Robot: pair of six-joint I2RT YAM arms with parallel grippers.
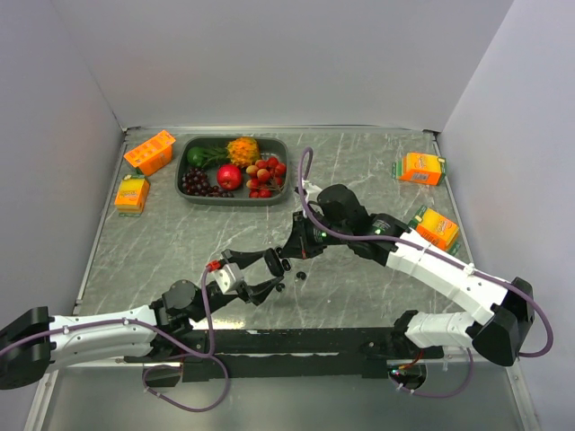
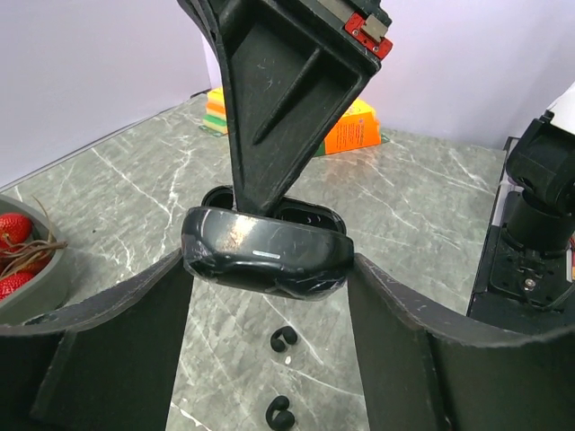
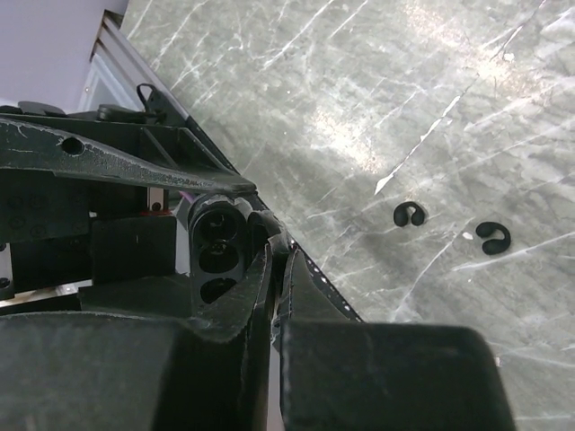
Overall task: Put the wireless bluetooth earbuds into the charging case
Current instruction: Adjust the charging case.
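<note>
- My left tool (image 1: 272,275) is clamped across the charging case (image 2: 265,256) and holds it above the surface (image 3: 359,90), with its wells open and facing up.
- My right tool (image 3: 277,269) is clenched tight at the case's rim, just beside the wells. I cannot tell whether it pinches any wall.
- The two black earbuds (image 3: 409,214) lie loose on the surface, near each other but apart. They are below and just beyond the case, and neither sits in a well.
- From my right tool they lie off to one side of the tips, one earbud nearer and the other past it in roughly the same line.
- I judge the right tool the better placed: it should let go and drop to the nearer earbud.
</note>
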